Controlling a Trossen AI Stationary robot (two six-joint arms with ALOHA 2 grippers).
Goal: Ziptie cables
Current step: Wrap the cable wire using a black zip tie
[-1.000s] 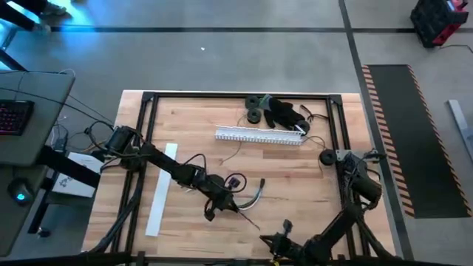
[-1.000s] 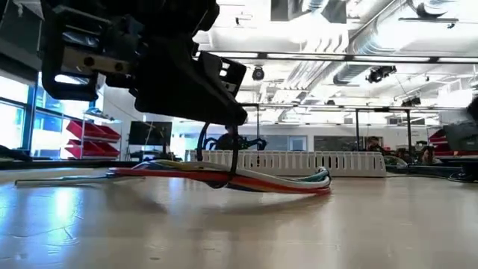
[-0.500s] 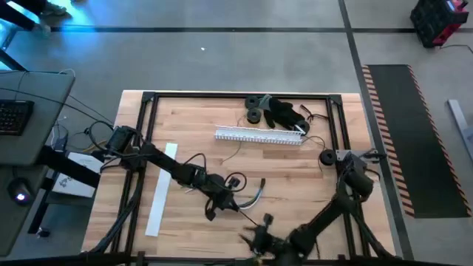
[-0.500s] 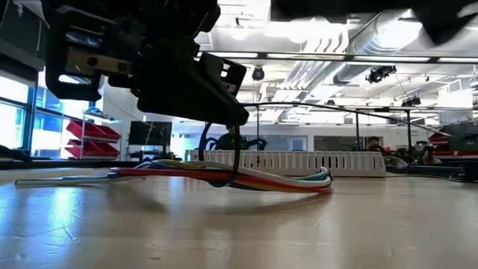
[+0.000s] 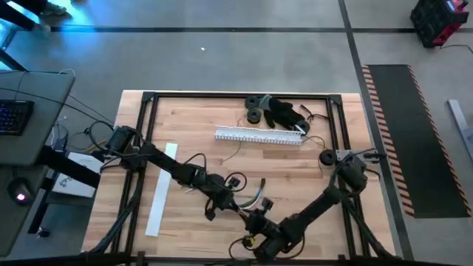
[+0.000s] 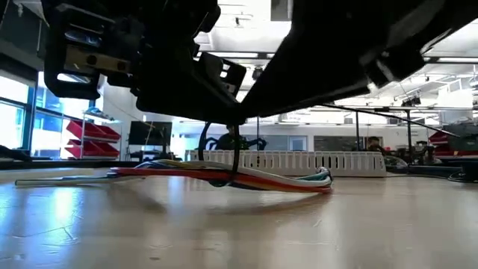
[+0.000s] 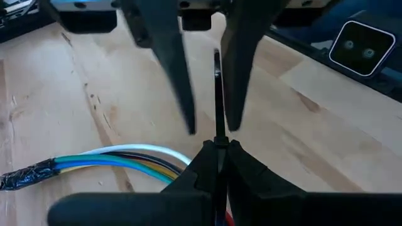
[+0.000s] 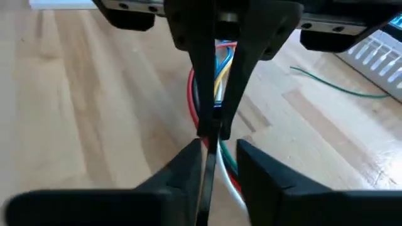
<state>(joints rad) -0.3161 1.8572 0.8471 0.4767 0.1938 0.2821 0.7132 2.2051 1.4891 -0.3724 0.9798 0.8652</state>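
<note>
Where the two arms meet near the front middle of the table (image 5: pixel 295 170), the cables (image 5: pixel 253 198) lie flat on the wood, a bundle of red, blue, yellow and white wires with a black zip tie (image 6: pixel 236 161) looped round it. In the low view the tie stands up from the bundle in front of the white duct (image 6: pixel 287 161), which lies farther back. The left gripper (image 5: pixel 238 208) sits just beside the bundle; in its wrist view its fingers (image 7: pixel 242 172) are pressed together on the thin black strap (the tie's tail), which runs up between them. The right gripper (image 5: pixel 255 220) reaches in from the front right, close against the left one. Its fingers (image 8: pixel 251 157) stand a little apart with the same strap (image 8: pixel 210 157) running between them; whether they grip it I cannot tell.
</note>
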